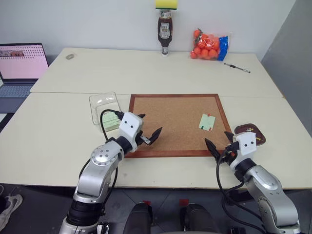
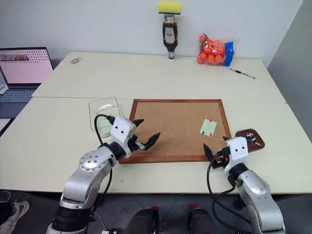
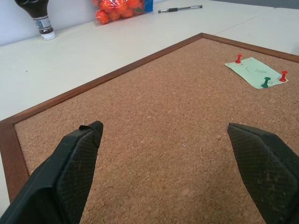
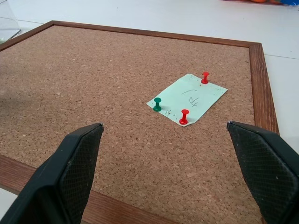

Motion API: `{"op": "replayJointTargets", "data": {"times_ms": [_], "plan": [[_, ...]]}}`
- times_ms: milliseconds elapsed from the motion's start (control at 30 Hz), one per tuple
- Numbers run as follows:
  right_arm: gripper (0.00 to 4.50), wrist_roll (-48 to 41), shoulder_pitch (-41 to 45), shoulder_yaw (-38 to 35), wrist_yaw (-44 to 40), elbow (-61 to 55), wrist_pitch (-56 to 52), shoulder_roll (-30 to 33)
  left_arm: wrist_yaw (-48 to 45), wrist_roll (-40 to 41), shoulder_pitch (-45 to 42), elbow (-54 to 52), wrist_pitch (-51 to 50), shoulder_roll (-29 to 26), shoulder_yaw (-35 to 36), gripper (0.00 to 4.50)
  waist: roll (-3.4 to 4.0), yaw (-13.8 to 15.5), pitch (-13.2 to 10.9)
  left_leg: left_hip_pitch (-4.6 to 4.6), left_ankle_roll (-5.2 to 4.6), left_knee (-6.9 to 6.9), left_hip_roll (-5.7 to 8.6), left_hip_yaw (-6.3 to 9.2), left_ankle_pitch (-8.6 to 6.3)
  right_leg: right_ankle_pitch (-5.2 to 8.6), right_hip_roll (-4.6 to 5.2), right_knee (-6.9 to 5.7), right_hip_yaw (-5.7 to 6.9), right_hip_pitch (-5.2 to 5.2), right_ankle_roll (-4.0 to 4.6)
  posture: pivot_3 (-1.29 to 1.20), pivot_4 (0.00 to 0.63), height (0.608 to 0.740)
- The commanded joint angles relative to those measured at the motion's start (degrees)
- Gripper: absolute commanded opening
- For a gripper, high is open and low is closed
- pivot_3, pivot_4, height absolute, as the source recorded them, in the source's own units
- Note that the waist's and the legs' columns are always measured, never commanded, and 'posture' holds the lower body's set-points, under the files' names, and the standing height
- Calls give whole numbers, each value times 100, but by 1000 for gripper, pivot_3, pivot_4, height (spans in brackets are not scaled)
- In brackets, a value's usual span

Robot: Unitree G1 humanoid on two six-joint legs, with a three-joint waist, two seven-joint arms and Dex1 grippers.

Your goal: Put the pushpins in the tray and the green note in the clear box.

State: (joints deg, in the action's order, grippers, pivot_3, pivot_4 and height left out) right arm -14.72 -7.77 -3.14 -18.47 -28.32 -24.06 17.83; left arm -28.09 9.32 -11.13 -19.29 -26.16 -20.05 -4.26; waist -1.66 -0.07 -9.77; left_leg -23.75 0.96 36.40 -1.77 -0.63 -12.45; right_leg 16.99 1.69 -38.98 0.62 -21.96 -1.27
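Left end effector (image 1: 149,135) is hovering with fingers spread wide and gripping nothing, over the near left part of the corkboard (image 1: 170,122). Right end effector (image 1: 218,144) is likewise standing wide open and empty, at the board's near right corner.

Green note (image 4: 187,98) is lying on the corkboard's right part, pinned by two red pushpins (image 4: 184,116) and one green pushpin (image 4: 157,104); a dark scribble is showing on it.

Tray (image 2: 256,141) is sitting on the worktop (image 1: 58,131) just right of the board, holding several coloured pins.

Clear box (image 1: 104,104) is sitting just left of the board, with pale green paper inside.
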Motion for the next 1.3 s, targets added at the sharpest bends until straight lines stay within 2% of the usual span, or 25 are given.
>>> {"op": "replayJointTargets", "data": {"times_ms": [33,433,800,900,1300], "plan": [[4486,-20,37,-45,6,-143,38,9,-119,209,-115,-50,3,-3,61,4500,0,0,0,0,0,0,0,0,0,0,0,0,0,0,0,0,150,740],[4486,-45,72,-48,-38,-149,43,17,-214,381,-301,43,-217,-58,73,4500,0,0,0,0,0,0,0,0,0,2,0,0,0,0,-4,0,150,740],[4486,-63,147,-97,-69,-123,38,54,-377,565,-545,278,-3,9,72,4500,0,1,0,-1,0,0,1,0,0,2,0,0,1,0,-4,0,150,740],[4500,-62,154,-100,-65,-136,33,52,-462,478,-676,485,158,-30,3,4091,0,1,0,0,0,0,1,1,0,2,-1,0,2,0,-4,0,150,740],[4500,-162,301,-133,7,-402,-270,52,-984,270,-1147,1576,386,-25,-490,1793,0,-1,0,-1,0,0,1,0,0,2,-3,1,1,-1,-4,0,150,740]]}}
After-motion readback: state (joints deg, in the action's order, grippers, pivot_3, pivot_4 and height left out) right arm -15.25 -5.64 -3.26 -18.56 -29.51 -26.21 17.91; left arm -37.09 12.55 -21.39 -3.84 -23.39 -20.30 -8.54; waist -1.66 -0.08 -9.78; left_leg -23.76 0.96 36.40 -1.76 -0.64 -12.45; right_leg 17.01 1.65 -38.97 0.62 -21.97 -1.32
